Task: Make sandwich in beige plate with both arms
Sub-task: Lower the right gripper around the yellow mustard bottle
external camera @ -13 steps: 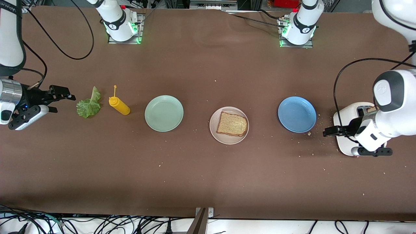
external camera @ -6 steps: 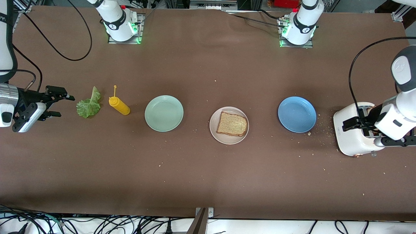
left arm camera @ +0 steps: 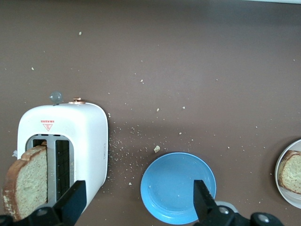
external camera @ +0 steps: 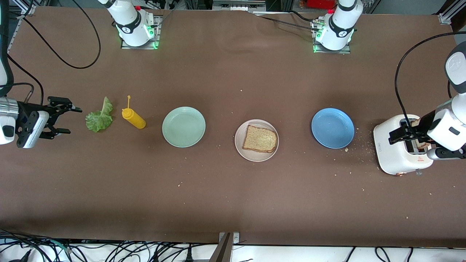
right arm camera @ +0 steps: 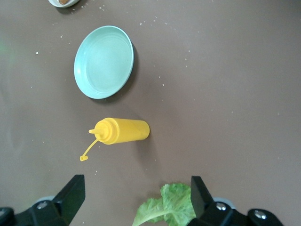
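Note:
The beige plate [external camera: 255,156] lies mid-table with one slice of speckled brown bread [external camera: 260,138] flat on it. A second bread slice [left arm camera: 26,181] stands in a slot of the white toaster [external camera: 393,156] at the left arm's end of the table. My left gripper [external camera: 395,136] hangs open over the toaster, holding nothing. The green lettuce leaf [external camera: 99,118] lies at the right arm's end. Beside it my right gripper [external camera: 69,119] is open and empty, and the leaf [right arm camera: 169,207] shows between its fingers, untouched.
A yellow squeeze bottle [external camera: 134,118] lies on its side between the lettuce and a mint-green plate [external camera: 184,127]. A blue plate [external camera: 332,128] sits between the beige plate and the toaster. Crumbs are scattered around the toaster.
My left arm has swung toward its end of the table, bringing its gripper from beside the toaster to over its slots. My right gripper has stayed beside the lettuce.

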### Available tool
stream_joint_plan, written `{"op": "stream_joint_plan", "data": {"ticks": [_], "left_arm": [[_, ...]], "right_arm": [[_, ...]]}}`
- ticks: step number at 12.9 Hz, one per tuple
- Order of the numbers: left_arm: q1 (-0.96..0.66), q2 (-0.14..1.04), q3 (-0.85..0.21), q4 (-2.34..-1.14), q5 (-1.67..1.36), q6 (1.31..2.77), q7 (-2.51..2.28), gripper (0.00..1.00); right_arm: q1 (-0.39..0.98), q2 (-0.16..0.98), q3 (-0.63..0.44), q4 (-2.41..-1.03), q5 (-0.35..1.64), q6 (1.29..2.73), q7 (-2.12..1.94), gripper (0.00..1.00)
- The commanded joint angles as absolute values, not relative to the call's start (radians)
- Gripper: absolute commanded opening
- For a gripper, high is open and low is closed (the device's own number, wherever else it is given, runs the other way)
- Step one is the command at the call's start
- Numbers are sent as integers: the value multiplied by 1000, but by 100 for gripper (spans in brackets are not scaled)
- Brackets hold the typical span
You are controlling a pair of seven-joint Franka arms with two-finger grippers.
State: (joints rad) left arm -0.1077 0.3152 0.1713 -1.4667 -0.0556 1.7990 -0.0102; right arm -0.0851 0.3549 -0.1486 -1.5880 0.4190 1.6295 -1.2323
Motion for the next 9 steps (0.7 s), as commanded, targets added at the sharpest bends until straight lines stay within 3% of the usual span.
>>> {"op": "stream_joint_plan", "data": {"ticks": [1,9], "left_arm": [[-110,305,167,-1474,-18,1792,-29,100],[-112,310,167,-1474,-18,1792,-31,100]], "right_arm": [[-126,356,-143,-1608,507,1624,-1312,99],[-155,368,-143,-1620,535,1629,-1518,99]]}}
